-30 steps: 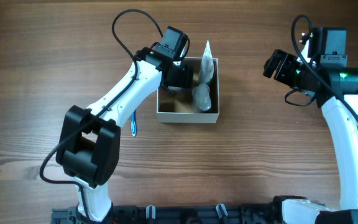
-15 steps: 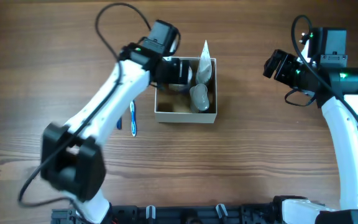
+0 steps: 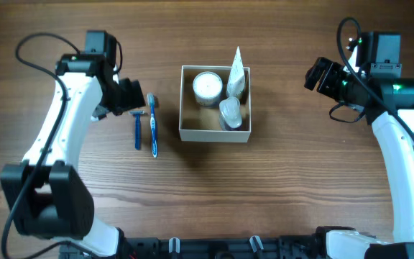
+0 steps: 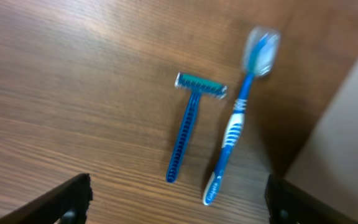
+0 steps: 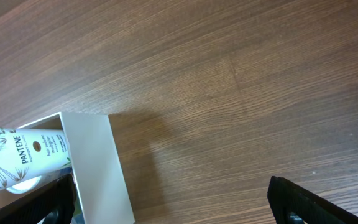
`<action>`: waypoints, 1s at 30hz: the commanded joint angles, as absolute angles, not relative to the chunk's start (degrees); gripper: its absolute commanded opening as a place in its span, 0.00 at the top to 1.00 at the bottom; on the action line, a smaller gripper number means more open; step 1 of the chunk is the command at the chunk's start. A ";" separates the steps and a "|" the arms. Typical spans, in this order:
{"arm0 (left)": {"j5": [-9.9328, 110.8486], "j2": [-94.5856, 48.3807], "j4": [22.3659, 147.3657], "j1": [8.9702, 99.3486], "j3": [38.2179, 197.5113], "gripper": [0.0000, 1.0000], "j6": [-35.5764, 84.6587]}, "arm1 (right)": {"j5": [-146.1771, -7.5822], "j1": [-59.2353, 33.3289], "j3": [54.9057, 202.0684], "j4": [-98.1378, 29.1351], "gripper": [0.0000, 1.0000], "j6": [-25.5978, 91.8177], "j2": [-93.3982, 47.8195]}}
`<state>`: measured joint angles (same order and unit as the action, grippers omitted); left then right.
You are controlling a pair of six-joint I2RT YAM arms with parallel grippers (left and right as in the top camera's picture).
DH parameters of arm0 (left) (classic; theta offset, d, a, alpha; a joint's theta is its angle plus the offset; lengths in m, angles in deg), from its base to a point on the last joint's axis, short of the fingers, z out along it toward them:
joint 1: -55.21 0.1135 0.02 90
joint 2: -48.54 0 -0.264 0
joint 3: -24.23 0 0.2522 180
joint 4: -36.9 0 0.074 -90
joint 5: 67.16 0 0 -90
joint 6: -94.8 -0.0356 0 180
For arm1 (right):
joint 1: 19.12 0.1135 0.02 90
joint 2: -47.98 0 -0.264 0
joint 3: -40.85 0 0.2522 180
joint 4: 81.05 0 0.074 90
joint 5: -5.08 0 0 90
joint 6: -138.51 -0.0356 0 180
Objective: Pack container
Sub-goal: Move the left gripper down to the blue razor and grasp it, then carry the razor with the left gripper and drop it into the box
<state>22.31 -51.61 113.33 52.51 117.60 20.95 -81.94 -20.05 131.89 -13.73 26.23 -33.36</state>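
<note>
The container [image 3: 215, 134] is a square white-walled box at the table's middle. It holds a round white-lidded jar [image 3: 207, 85], a Pantene tube [image 3: 238, 75] leaning up at the right, and a grey item [image 3: 230, 112]. A blue razor [image 3: 137, 128] and a blue toothbrush [image 3: 152, 126] lie side by side on the table left of the box; both show in the left wrist view, razor [image 4: 190, 123], toothbrush [image 4: 236, 122]. My left gripper [image 3: 129, 96] is open and empty above them. My right gripper [image 3: 316, 75] is open and empty, right of the box.
The right wrist view shows the container's white wall [image 5: 98, 168] and the Pantene tube [image 5: 17, 158] at lower left, with bare wooden table to the right. The left wrist view shows the container's side [image 4: 347, 130] at the right edge.
My left arm has pulled out of the container and swung left to above the razor and toothbrush. The white-lidded jar now sits uncovered in the box. The right arm has not moved.
</note>
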 commanded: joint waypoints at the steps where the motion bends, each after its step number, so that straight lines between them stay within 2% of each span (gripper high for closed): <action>1: 25.15 -54.61 109.88 52.44 111.90 0.24 19.98 | -81.61 -20.11 132.26 -13.92 0.00 26.01 -33.62; 3: 25.17 -56.01 106.62 52.49 109.95 0.40 18.61 | -81.63 -20.11 132.26 -13.92 0.00 25.98 -33.62; 15: 24.95 -57.67 91.89 52.44 100.49 0.44 16.97 | -81.63 -20.11 132.26 -13.92 0.00 25.98 -33.62; 20: 25.13 -57.89 89.79 52.44 98.78 0.56 16.33 | -81.61 -20.11 132.26 -13.92 0.00 25.98 -33.62; 22: 26.22 -58.32 89.58 52.44 98.72 0.62 13.97 | -81.63 -20.11 132.26 -13.92 0.00 25.98 -33.62; 23: 26.24 -58.43 89.64 52.51 98.74 0.73 14.00 | -81.61 -20.11 132.26 -13.90 0.00 25.98 -33.62; 25: 26.22 -58.39 89.62 52.49 98.74 0.90 14.00 | -81.61 -20.11 132.26 -13.92 0.00 25.98 -33.62; 27: 26.20 -58.32 89.64 52.51 98.76 0.96 14.00 | -81.61 -20.11 132.26 -13.92 0.00 25.98 -33.62; 30: 26.02 -56.36 91.74 52.49 99.94 0.96 14.02 | -81.61 -20.11 132.26 -13.92 0.00 25.98 -33.62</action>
<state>25.48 -57.10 89.84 52.49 99.59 14.85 -81.94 -20.05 131.89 -13.73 26.20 -33.36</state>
